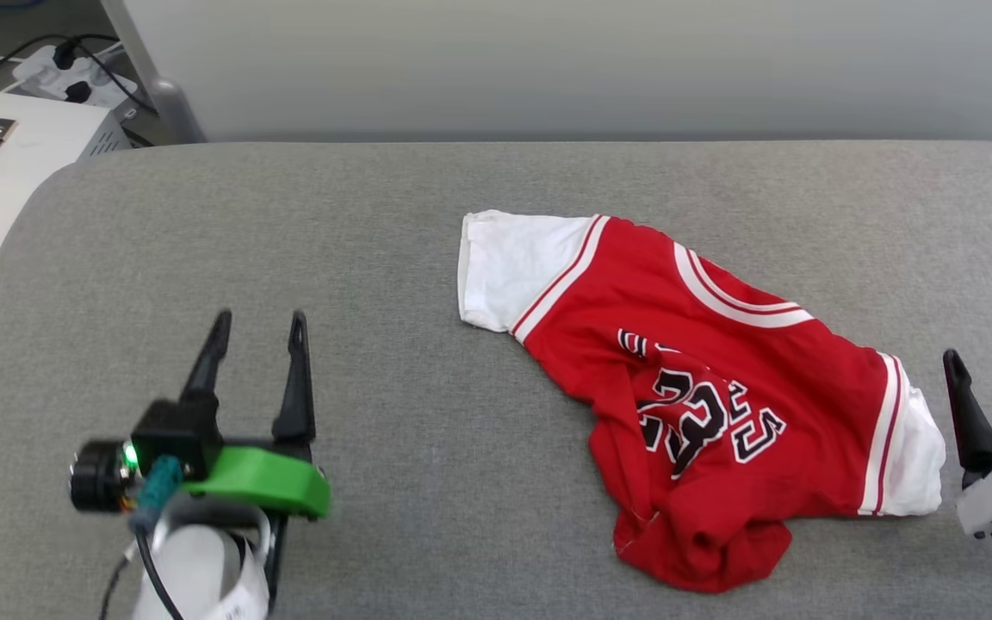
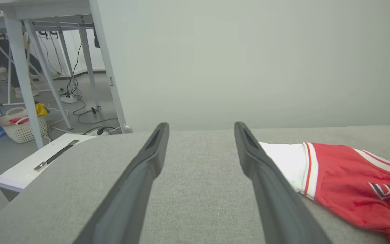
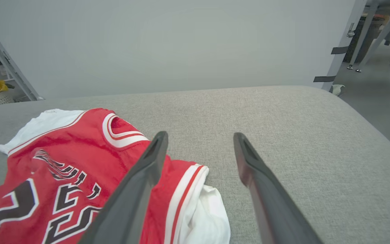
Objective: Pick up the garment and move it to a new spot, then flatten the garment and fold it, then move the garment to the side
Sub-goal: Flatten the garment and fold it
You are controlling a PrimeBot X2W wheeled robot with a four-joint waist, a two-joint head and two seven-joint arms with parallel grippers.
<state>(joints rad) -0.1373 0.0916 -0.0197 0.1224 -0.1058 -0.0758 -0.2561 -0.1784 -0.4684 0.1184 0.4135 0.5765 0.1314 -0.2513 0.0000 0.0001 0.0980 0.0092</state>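
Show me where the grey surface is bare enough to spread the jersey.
Widest bare patch: the grey surface between the left gripper and the garment, back to the far edge. A narrower strip runs behind the garment. Crowded: front right, where the garment lies beside the right gripper.

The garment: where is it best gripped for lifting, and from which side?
Probably the two white sleeves of the garment: the right gripper from the right at the sleeve beside it, the left gripper from the left at the flat far sleeve. The bunched hem offers no clean edge.
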